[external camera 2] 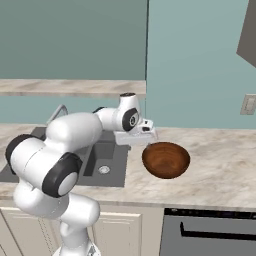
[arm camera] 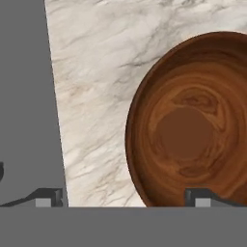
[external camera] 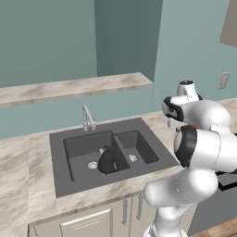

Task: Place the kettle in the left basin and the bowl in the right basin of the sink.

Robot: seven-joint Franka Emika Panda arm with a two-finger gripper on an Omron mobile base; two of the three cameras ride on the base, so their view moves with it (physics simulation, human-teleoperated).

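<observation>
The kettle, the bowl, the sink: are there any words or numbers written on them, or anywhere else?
None: no readable text anywhere.
The kettle is plain black.
The bowl shows only wood grain.
The sink and faucet carry no label.
The wall outlet is blank.

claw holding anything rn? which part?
Nothing held. The claw is open above the counter, one fingertip over the bowl rim, the other outside it.

Your right basin (external camera: pixel 137 148) lies open; the kettle (external camera: pixel 107 161) crowds the left basin (external camera: pixel 85 152), faucet (external camera: pixel 87 118) at twelve o'clock.
</observation>
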